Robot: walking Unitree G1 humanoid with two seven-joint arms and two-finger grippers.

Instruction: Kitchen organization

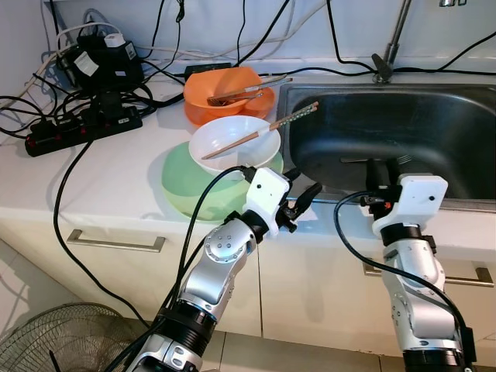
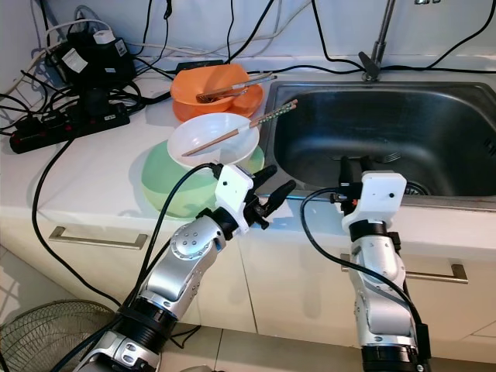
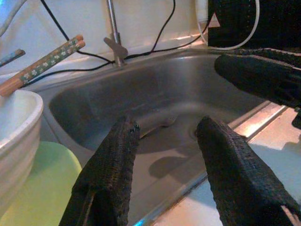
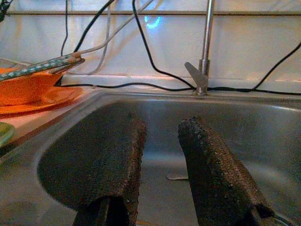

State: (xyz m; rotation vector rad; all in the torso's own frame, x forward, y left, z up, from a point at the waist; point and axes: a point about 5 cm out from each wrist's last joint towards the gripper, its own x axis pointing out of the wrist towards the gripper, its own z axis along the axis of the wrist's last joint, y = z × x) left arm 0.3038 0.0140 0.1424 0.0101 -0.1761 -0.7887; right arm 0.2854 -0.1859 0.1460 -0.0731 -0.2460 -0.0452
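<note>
1. Two grippers sit at the near counter edge: your left gripper (image 1: 304, 203) is just right of the green plate (image 1: 186, 186), fingers spread and holding nothing; your right gripper (image 2: 353, 172) is over the near rim of the sink (image 1: 457, 203), fingers parted and also empty.
2. Next out, the white bowl (image 1: 232, 139) rests on the green plate, to the far left of your left gripper, which looks the nearer arm.
3. You see the chopsticks (image 1: 263, 129) lying across that bowl, long axis running near-left to far-right, tips overhanging toward the sink.
4. Farthest, the orange bowl (image 1: 225, 89) holds more chopsticks.
</note>
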